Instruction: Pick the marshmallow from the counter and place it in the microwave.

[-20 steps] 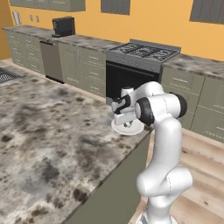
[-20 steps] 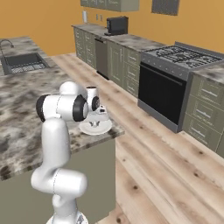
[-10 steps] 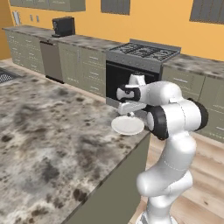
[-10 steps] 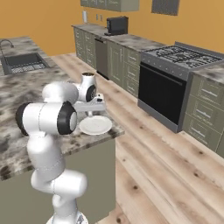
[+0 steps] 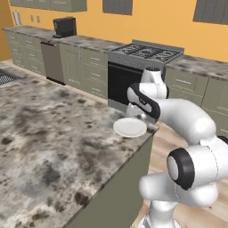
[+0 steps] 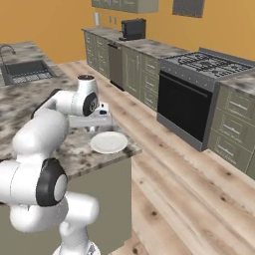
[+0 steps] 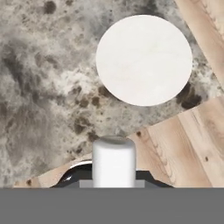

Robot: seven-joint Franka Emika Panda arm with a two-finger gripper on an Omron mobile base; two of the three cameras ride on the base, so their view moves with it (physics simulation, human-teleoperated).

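The mottled grey-brown-white stone bench (image 5: 53, 133) is filling the left of the left base frame, a round white plate (image 5: 129, 127) lying at its corner. At centre, the hand (image 7: 113, 181) is holding the short white cylindrical marshmallow (image 7: 113, 162), smooth and upright, low in the hand frame. Judging by this, the pick is finished; next, carrying it to the microwave calls for turning away.
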